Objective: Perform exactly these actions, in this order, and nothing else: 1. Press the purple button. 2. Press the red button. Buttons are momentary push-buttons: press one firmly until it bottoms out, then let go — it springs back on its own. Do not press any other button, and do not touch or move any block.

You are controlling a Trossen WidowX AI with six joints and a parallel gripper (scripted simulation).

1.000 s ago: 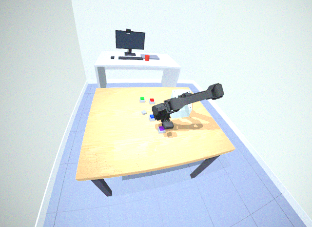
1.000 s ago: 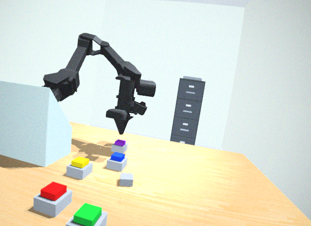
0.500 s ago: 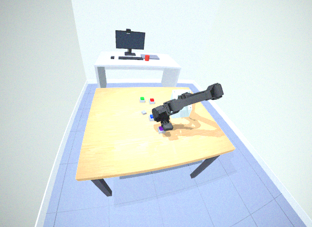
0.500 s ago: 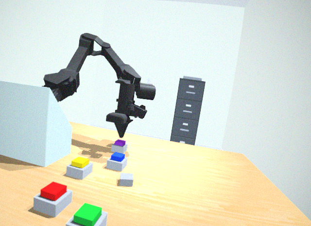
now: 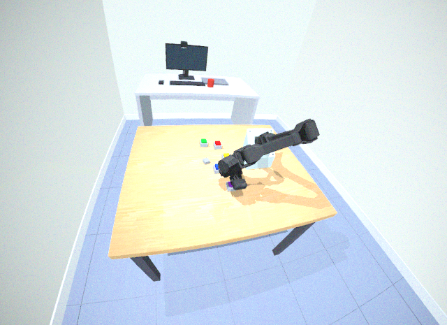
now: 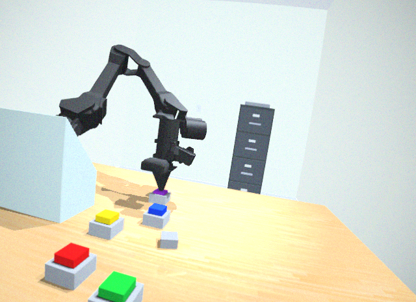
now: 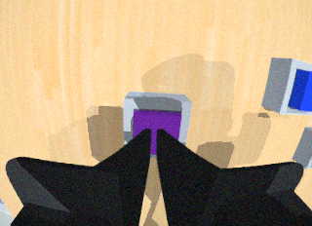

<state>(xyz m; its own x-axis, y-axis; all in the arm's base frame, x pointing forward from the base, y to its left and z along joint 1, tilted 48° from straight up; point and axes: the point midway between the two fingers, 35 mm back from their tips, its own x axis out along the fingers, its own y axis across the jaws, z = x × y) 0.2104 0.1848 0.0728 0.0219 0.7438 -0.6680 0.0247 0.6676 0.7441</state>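
The purple button (image 5: 230, 184) (image 6: 159, 193) (image 7: 156, 120) sits in its grey housing on the wooden table. My gripper (image 6: 161, 189) (image 7: 154, 134) is shut and empty, pointing down, with its fingertips at the top of the purple cap. In the exterior view the cap stands low in its housing; whether it has bottomed out I cannot tell. The red button (image 5: 217, 143) (image 6: 71, 255) stands far from the gripper, its cap raised. It is not in the wrist view.
The blue button (image 5: 216, 167) (image 6: 157, 209) (image 7: 301, 90) is the nearest other button. The yellow button (image 5: 226, 155) (image 6: 106, 217) and green button (image 5: 204, 141) (image 6: 117, 286) stand farther off. A small grey block (image 5: 206, 161) (image 6: 169, 239) lies near blue. A pale box (image 6: 30, 164) stands beside the arm.
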